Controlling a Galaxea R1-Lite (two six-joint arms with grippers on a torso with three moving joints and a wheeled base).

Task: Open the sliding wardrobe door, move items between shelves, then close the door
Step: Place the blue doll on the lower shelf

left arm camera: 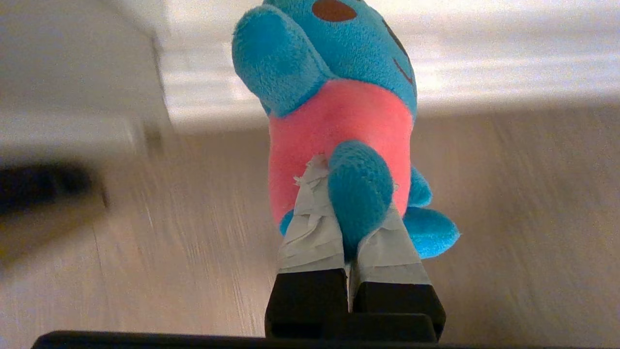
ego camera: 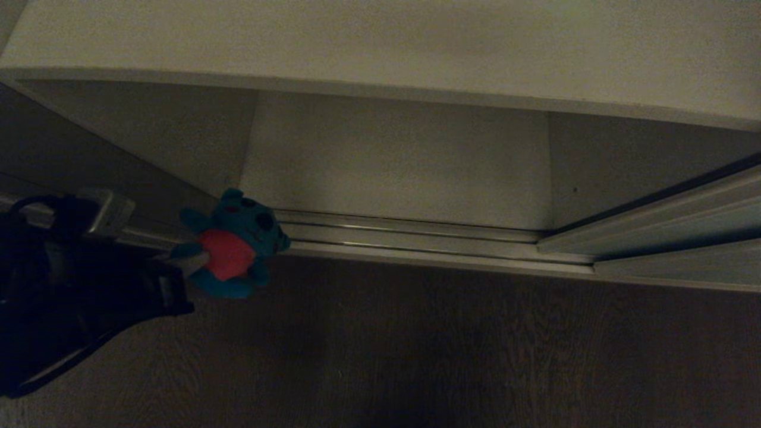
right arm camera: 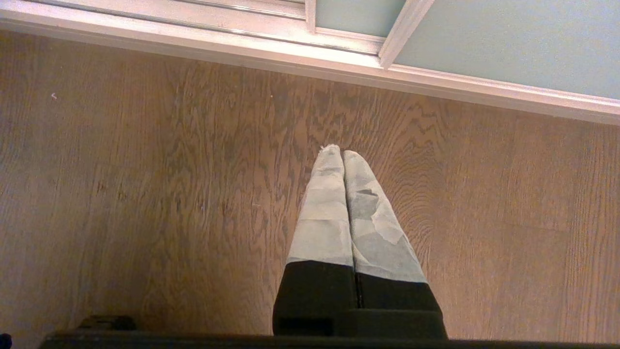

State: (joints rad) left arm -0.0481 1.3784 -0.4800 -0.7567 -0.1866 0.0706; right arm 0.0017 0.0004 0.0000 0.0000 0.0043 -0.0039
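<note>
The teal-blue bear (left arm camera: pixel 339 72) is soft plush cloth with a short fuzzy pile, and its red belly has the same matt nap. The fingers (left arm camera: pixel 310 228) of the left gripper (left arm camera: pixel 346 194) are wrapped in pale, wrinkled tape, frayed at the tips, above smooth black plastic. The floor (right arm camera: pixel 145 194) is matt wood with a clear grain. The door track (ego camera: pixel 416 235) looks like smooth metal with a slight shine. The shelf (ego camera: pixel 386 35) seems a plain matt white board.
</note>
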